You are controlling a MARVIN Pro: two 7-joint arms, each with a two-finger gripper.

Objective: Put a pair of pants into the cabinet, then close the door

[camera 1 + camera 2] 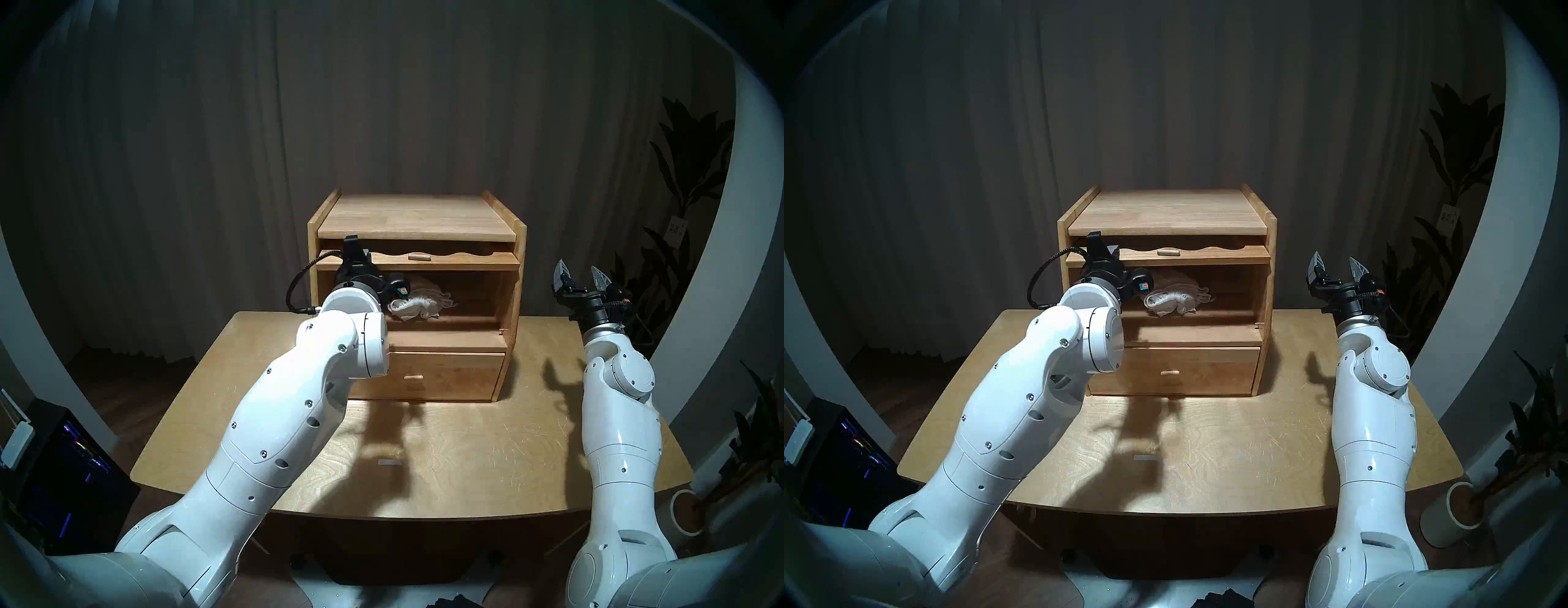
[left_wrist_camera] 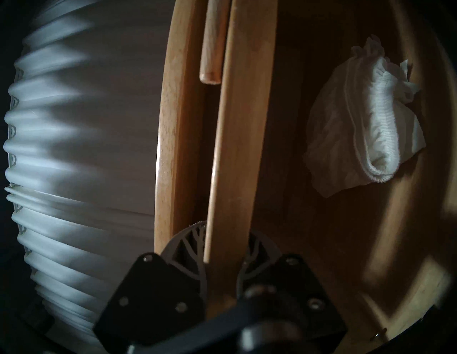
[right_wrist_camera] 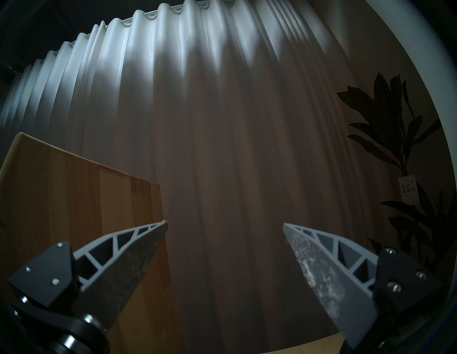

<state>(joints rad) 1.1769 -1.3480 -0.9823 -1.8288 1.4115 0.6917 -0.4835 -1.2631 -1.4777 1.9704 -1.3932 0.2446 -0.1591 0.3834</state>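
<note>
The left arm reaches forward with its wrist turned sideways and the left gripper (image 2: 226, 249) clamped with jaws nearly together, while the right arm stands raised off to the side, the right gripper (image 3: 223, 228) pointing up, jaws spread wide and empty.

The table (image 1: 488, 458) was a light wooden top with rounded corners and fine scratches. The cabinet (image 1: 515, 297) stood directly on it toward the far edge, about midway across. A small pale strip (image 1: 389, 462) lay flat on it nearer the front.
</note>
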